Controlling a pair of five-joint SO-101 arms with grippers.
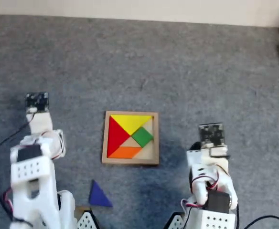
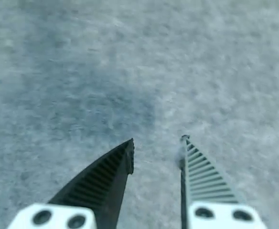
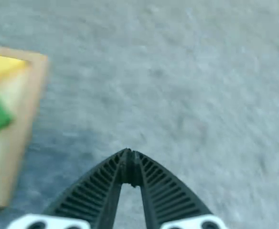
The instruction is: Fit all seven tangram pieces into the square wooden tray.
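Starting from above: seeing the left arm [image 1: 32, 167] and right arm [image 1: 211, 191] closest, flanking the tray [image 1: 130, 162]. Spotting the blue triangle [image 1: 99, 195] lying loose on the carpet [image 1: 187, 71], just off the tray's lower-left corner. Counting 4 coloured pieces seated inside: yellow piece [image 1: 130, 123], red piece [image 1: 115, 136], green piece [image 1: 142, 136], orange piece [image 1: 126, 152], leaving bare wood along the tray's right side. Judging the blue triangle the next pick.

Turning to the left wrist view: finding the left gripper [image 2: 157, 143] spread apart, grasping nothing, over carpet away from the tray. Advising straddling 2 straight edges of the triangle, pinching low, lifting level.

Ending at the right wrist view: finding the right gripper [image 3: 129, 160] clenched on nothing, near the tray's right rim. Suggesting leaving it there, clear of the drop.
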